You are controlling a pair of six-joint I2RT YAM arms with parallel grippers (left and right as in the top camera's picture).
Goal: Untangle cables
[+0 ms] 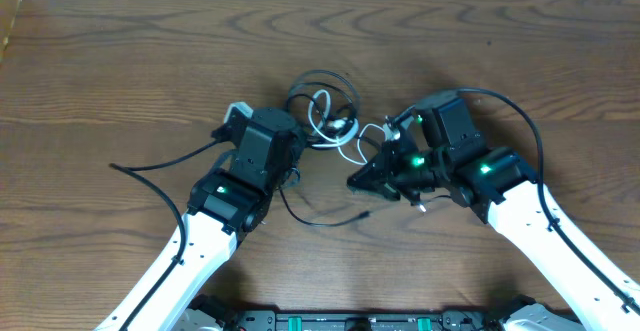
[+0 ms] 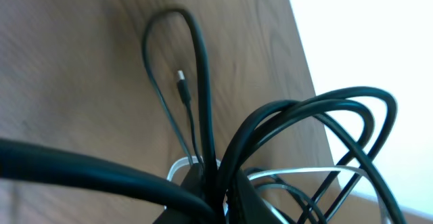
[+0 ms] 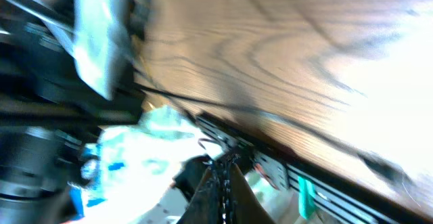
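Note:
The cables (image 1: 325,111) hang in a tangle of black loops and white cord above mid-table. My left gripper (image 1: 299,143) reaches into the tangle's left side. In the left wrist view it (image 2: 220,191) is shut on black cable strands that rise between its fingers. Black loops (image 2: 325,116) fan out to the right, a white cable (image 2: 291,173) crosses behind, and a small plug (image 2: 181,82) hangs above the wood. My right gripper (image 1: 355,182) sits just right of the tangle, pointing left. Its wrist view is blurred, and there it (image 3: 222,190) is shut, with nothing seen between the fingers.
A thin black cable (image 1: 325,219) trails toward the front and ends in a plug (image 1: 365,213). Thicker arm cables run at the left (image 1: 150,166) and right (image 1: 525,121). The wooden table (image 1: 120,61) extends behind the tangle.

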